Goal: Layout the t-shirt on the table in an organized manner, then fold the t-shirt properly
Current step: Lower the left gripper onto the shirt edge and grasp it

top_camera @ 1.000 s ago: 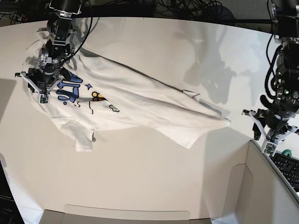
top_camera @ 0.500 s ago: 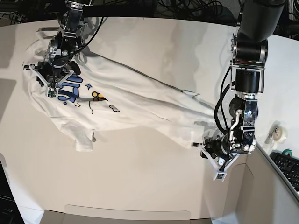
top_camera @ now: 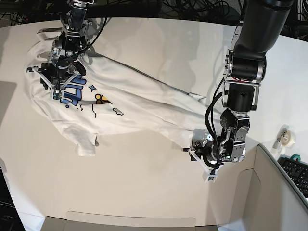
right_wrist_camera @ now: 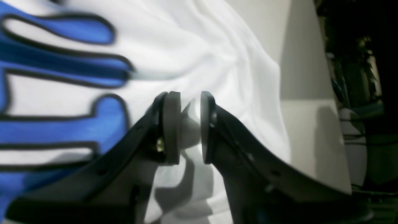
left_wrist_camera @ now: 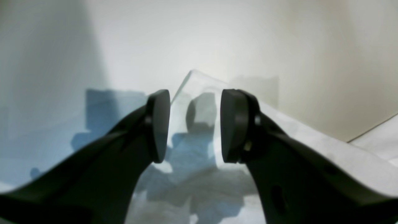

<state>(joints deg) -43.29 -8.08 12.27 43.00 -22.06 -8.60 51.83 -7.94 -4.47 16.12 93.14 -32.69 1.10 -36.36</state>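
The t-shirt [top_camera: 144, 103] lies stretched diagonally across the table [top_camera: 144, 178], its printed front up and the blue lettering at the left end. My right gripper [top_camera: 54, 82] stands over that lettering. In the right wrist view it [right_wrist_camera: 189, 127] is shut on a small ridge of white cloth [right_wrist_camera: 202, 46], with creases fanning out from the pads. My left gripper [top_camera: 202, 162] hovers low at the shirt's lower right corner. In the left wrist view it [left_wrist_camera: 194, 130] is open, and the pointed cloth corner [left_wrist_camera: 202, 87] lies on the table [left_wrist_camera: 186, 37] beyond the fingers.
A grey-white box panel [top_camera: 274, 192] stands at the front right, close to the left arm, and another [top_camera: 130, 222] runs along the front edge. A tape roll [top_camera: 285, 136] and a keyboard [top_camera: 298, 175] sit at the far right. Cables hang behind the table.
The left arm swung in from the table's right edge to the shirt's lower right corner, and its jaws widened. The right gripper shifted slightly right with the cloth.
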